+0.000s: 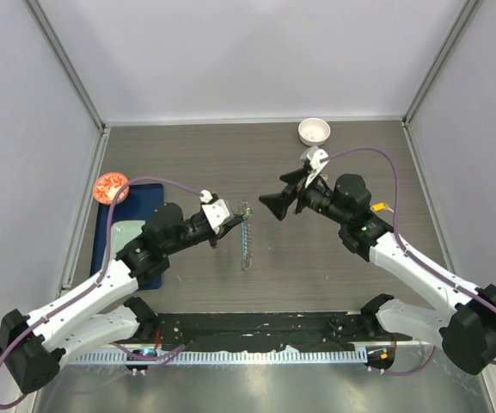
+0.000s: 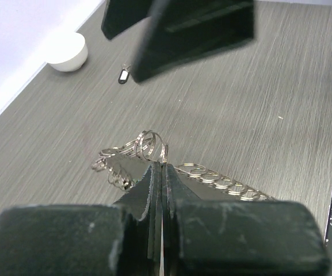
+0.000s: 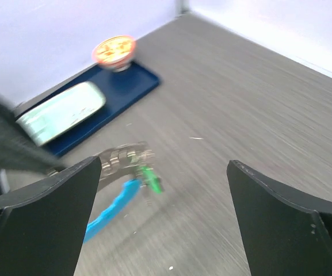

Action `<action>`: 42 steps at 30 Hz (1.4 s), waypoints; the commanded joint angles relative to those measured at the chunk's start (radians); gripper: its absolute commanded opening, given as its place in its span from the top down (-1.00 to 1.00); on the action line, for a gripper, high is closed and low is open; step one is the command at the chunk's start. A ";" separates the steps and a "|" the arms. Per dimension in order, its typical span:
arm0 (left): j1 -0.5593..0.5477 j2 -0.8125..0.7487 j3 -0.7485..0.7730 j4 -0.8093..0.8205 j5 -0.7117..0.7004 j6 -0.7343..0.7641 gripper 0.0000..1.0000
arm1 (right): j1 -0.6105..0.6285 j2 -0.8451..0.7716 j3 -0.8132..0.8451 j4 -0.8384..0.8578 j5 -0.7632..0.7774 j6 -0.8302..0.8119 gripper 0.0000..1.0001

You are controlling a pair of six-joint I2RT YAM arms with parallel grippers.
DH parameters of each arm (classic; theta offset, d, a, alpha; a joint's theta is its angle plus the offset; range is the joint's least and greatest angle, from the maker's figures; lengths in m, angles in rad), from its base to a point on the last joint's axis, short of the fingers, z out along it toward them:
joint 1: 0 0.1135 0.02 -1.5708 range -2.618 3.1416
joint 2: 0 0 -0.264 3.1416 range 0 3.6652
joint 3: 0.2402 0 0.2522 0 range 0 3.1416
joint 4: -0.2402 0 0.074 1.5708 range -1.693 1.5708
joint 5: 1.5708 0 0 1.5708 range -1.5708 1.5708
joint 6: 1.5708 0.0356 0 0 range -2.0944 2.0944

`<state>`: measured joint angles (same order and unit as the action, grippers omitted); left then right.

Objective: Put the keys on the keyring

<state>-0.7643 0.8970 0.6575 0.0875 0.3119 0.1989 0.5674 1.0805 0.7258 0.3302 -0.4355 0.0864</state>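
You had the keyring point(image 1: 246, 237) held up in the air above the bench point(image 1: 187, 155), well apart from the white bowl point(image 1: 314, 131), toward the arm bases from it and to its left. Your left end effector point(image 2: 161, 171) held the part of the chain closer to the bowl. Its fingers were pressed together, and the links ran out on either side of the tips. The chain was pinched between them.

Your right end effector point(image 3: 163, 167) hung above the bench between the bowl and the keyring, fingers spread wide apart and holding nothing. Its wrist view was blurred, but past the gap you could make out the ring's blue segment point(image 3: 111, 208) and a green-tagged key point(image 3: 150, 178) right against the silver links.

A black-tagged key point(image 2: 122, 75) lay loose on the bench near the bowl, on its keyring side.

Far to the bowl's left was a blue tray point(image 1: 140, 200) with a round orange thing point(image 1: 110, 186) on its far corner.
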 commanded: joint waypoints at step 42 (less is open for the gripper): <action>0.100 0.140 0.189 -0.617 -0.218 -0.136 1.00 | -0.554 0.541 0.236 -0.261 0.831 0.268 -0.19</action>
<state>-0.6662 1.0679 0.8440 -0.5507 0.1326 0.0555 0.0296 1.5784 0.8928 -0.0013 0.3561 0.3454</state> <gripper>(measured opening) 0.011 0.633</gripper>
